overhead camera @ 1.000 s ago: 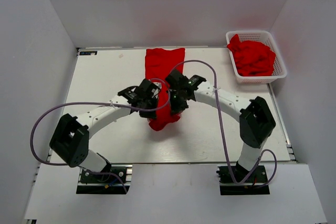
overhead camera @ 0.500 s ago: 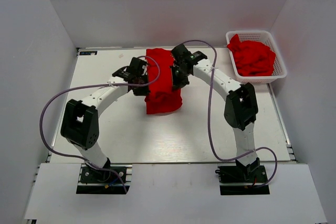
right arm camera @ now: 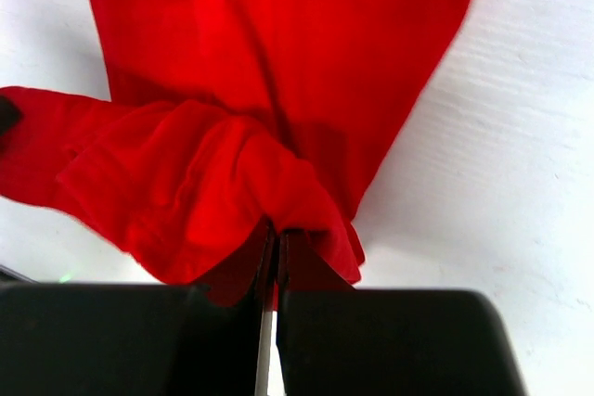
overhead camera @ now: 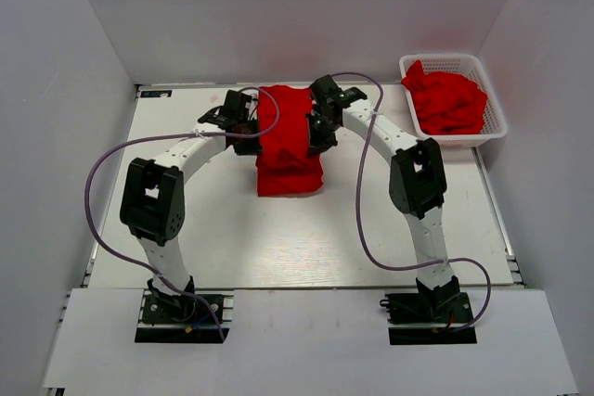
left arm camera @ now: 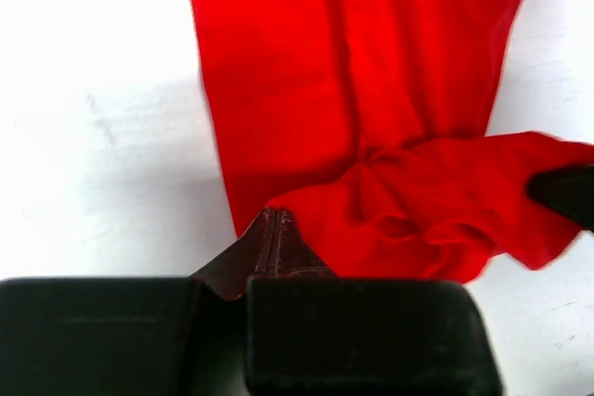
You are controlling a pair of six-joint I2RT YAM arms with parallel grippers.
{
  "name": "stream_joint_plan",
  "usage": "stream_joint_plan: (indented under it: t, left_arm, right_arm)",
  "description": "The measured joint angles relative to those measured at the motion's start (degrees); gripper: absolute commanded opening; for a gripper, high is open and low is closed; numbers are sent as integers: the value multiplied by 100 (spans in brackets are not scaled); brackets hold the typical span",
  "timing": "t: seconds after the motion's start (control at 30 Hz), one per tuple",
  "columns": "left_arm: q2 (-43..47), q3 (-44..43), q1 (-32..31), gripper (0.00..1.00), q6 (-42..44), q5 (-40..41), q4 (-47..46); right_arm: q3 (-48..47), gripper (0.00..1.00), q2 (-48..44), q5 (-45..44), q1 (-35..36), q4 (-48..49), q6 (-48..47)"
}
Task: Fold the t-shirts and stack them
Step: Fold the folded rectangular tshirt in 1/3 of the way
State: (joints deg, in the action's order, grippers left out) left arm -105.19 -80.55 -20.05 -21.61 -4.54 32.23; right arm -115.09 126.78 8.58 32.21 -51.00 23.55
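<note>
One red t-shirt (overhead camera: 288,159) lies on the far middle of the table (overhead camera: 186,229). It is folded into a long narrow strip that runs from the far edge toward the centre. Its near end is doubled over, so an upper layer is held up above the strip by the grippers, and its near edge lies square across the table.

The left gripper (overhead camera: 251,139) meets the left side of the strip. Its jaws are closed. In the left wrist view the fingers (left arm camera: 271,246) press together with a bunched fold of red cloth at their tips. The cloth appears to be pinched there, though the gripper body hides most of the contact.

The right gripper (overhead camera: 316,139) meets the right side of the strip, level with the left one. Its jaws are also closed. In the right wrist view a gathered fold of the cloth runs down into the closed fingers (right arm camera: 306,277) and is clamped between them.

Both arms reach forward from their bases and curve inward, with the strip between the two wrists.

A pile of t-shirts (overhead camera: 447,99), red and crumpled, fills a white lattice basket (overhead camera: 494,129) at the far right corner of the table. The basket stands well apart from the grippers.
</note>
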Motion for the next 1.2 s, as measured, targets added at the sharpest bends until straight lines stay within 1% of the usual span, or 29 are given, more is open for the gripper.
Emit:
stream_joint_plan:
  t: [0.3,0.43,0.47,0.5,0.57,0.6,0.63,0.67,0.7,0.73,0.87,0.97,1.1,1.2]
  left_arm:
    - [-387,-319,46,0,142,-74,-415]
    - [-658,-476,96,0,162,-57,-402]
    - [-741,-540,109,0,164,-50,-391]
    - [-813,-601,125,0,162,-37,-361]
    - [-940,-704,160,0,160,4,-304]
    - [-986,-761,181,6,153,13,-269]
    - [-1029,-798,203,23,136,13,-262]
    - [-1064,-857,227,50,114,11,-229]
    - [-1108,-916,254,77,120,9,-219]
    - [-1154,-986,278,100,116,15,-201]
    - [-1237,-1207,356,100,4,48,-59]
    - [-1204,-1266,400,100,0,125,42]
    - [-890,-1250,409,100,17,363,337]
    - [-308,-911,409,100,17,522,420]
  right_arm:
    - [-129,0,262,262,-186,376,4]
    - [-197,0,413,354,-323,494,2]
    - [-219,5,459,385,-350,507,-7]
    - [-240,5,501,437,-382,549,-26]
    - [-315,17,597,546,-439,612,-109]
    - [-369,24,651,584,-457,640,-190]
    - [-402,35,684,605,-474,688,-254]
    - [-409,80,708,612,-490,761,-337]
    - [-433,90,721,614,-505,811,-411]
    - [-470,90,734,588,-522,837,-525]
    - [-695,90,734,330,-575,931,-883]
    - [-658,90,555,166,-634,981,-1023]
    - [-33,90,-240,17,-667,1117,-1091]
    - [450,90,-859,13,-634,1060,-1220]
